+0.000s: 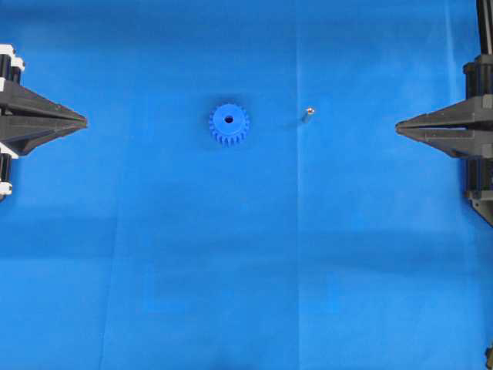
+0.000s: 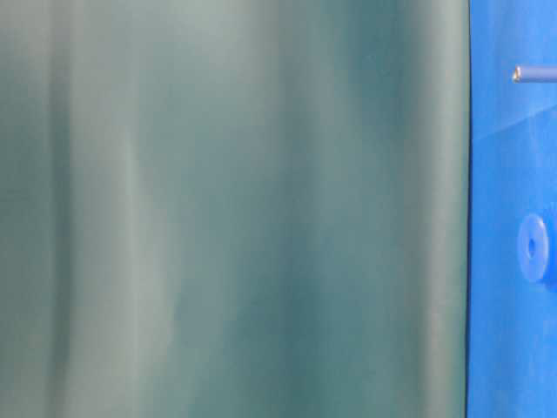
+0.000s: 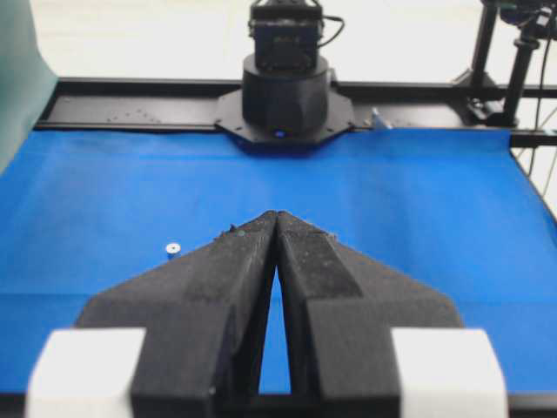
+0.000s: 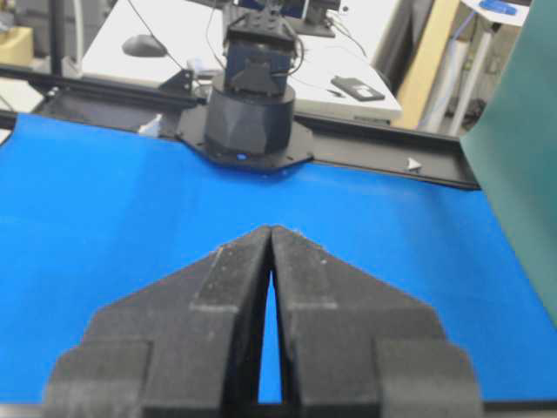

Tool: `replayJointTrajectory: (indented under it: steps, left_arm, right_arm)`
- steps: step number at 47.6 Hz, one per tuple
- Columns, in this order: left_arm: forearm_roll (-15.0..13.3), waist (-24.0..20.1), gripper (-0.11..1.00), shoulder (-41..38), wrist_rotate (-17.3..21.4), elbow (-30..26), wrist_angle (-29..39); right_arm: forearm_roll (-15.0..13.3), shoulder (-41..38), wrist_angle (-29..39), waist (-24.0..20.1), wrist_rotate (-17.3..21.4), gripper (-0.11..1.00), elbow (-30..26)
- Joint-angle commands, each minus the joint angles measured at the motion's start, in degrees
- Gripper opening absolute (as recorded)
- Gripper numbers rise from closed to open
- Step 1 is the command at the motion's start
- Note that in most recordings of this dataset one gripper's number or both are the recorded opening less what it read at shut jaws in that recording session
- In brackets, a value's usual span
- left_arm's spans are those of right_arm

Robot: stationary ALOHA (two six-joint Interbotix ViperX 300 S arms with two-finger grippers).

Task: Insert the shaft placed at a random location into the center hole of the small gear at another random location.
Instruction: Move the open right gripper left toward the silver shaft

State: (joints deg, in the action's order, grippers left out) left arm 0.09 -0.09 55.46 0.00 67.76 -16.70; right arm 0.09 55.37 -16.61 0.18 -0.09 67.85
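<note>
Both sets of fingers, left [image 1: 85, 121] and right [image 1: 397, 127], are pressed together, empty, at opposite edges of the blue table [image 1: 231, 270]. Farther in, the gear [image 1: 229, 124] lies left of center, hole [image 1: 229, 119] up. The shaft [image 1: 307, 114] rests apart to its right.

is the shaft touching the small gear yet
Apart. The overhead view shows bare blue mat between the shaft and the small gear; the shaft sits off to the gear's right.

Left fingers [image 3: 276, 218] together, right fingers [image 4: 271, 233] together
</note>
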Motion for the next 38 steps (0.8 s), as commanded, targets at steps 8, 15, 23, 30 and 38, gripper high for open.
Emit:
replayJointTrajectory:
  steps: [8, 15, 23, 30, 38]
  left_arm:
    - [0.1, 0.1, 0.02, 1.4, -0.9, -1.0, 1.8]
    - [0.1, 0.0, 0.02, 1.7, -0.9, -0.9, 1.8]
    - [0.1, 0.0, 0.02, 1.8, -0.9, -0.7, 1.8]
    - [0.0, 0.0, 0.02, 1.8, -0.9, -0.4, 1.8]
    - [0.1, 0.0, 0.02, 1.8, -0.9, 0.0, 1.6]
  right_arm:
    - [0.4, -3.2, -0.5, 2.0, 0.4, -0.06, -1.2]
    - [1.5, -7.5, -4.0, 4.3, 0.4, -0.06, -0.5]
    - [2.5, -15.8, -9.7, 5.8, 0.4, -0.05, -0.4]
    - [4.8, -24.3, -13.5, 6.9, 0.4, 0.09, -0.7]
    - [7.1, -32.1, -17.5, 8.1, 0.4, 0.53, -1.0]
